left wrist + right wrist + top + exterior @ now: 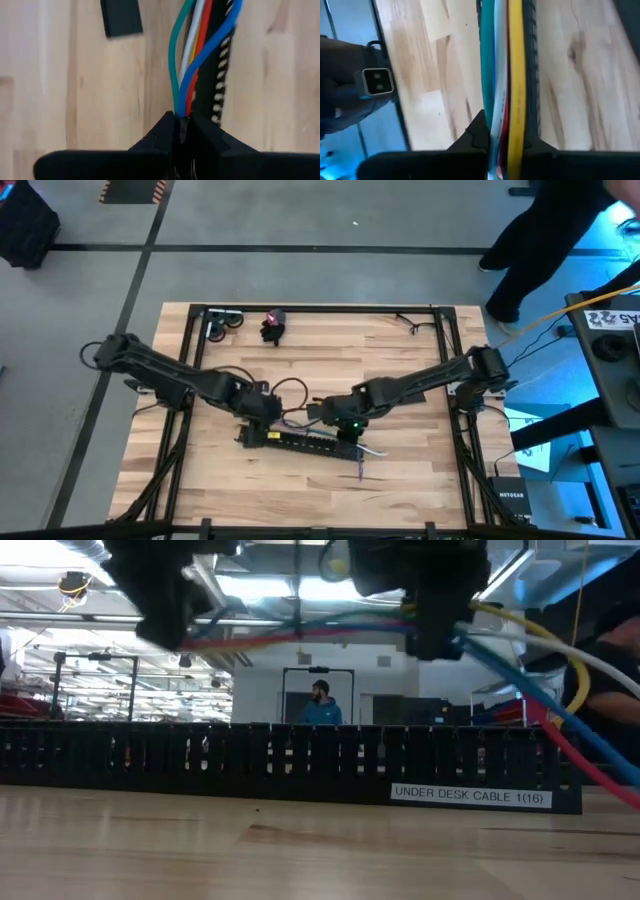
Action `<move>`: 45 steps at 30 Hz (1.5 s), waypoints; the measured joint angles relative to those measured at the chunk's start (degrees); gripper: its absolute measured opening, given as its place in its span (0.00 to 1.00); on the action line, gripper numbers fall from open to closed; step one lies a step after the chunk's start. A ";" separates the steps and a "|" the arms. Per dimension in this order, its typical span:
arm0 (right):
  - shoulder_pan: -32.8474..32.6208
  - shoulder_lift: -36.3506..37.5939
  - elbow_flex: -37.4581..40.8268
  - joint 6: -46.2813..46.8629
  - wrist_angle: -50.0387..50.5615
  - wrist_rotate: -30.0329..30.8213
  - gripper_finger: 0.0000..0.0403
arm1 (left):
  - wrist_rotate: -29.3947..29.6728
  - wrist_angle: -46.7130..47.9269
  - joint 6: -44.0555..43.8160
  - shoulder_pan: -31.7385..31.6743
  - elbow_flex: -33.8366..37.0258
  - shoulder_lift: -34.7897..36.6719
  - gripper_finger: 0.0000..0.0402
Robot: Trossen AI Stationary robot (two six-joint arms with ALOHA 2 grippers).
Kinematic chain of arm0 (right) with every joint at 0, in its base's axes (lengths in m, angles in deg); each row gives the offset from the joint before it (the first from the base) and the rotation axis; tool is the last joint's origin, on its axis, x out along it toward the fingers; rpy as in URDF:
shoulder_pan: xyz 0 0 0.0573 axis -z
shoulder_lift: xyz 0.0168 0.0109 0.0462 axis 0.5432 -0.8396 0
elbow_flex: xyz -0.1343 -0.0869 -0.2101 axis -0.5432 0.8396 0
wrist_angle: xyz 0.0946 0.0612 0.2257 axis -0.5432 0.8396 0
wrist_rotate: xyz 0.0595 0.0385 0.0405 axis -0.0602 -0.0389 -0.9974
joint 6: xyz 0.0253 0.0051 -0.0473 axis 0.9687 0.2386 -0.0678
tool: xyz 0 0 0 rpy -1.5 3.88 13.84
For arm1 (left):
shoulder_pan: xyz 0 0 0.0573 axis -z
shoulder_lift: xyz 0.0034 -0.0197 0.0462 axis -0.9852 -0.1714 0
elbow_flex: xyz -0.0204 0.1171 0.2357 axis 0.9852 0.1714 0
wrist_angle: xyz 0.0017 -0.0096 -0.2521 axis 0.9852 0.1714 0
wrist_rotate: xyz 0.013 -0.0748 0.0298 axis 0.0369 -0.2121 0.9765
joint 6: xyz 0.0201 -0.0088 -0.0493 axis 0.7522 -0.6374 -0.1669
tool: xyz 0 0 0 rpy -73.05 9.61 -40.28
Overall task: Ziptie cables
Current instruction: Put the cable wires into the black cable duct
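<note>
From my console, the left gripper [268, 408] sat just left of table centre, its dark fingers pinched shut on one end of the bundle of thin coloured wires [192, 55], teal, white, red and blue. The strands ran toward three o'clock, stretched above the long black slotted plastic channel [290, 765], presumably kept taut so a strap could go round. The right gripper [340, 420] clamped the other end, spare lengths trailing off beyond it. I could make out no zipties.
</note>
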 joint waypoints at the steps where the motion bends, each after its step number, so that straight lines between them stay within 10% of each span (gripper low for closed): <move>1: 0.02 -0.69 0.02 -0.91 -1.38 0.02 0.03 | -0.03 0.78 -0.55 0.39 0.02 -0.91 0.09; 17: 1.22 -3.77 0.04 -16.60 -14.08 6.53 0.04 | -0.59 7.70 -4.02 2.60 0.17 -9.28 0.09; 45: 1.83 -3.96 -6.40 -12.12 5.12 7.42 0.15 | -11.76 10.71 -8.88 3.29 2.97 -9.88 0.09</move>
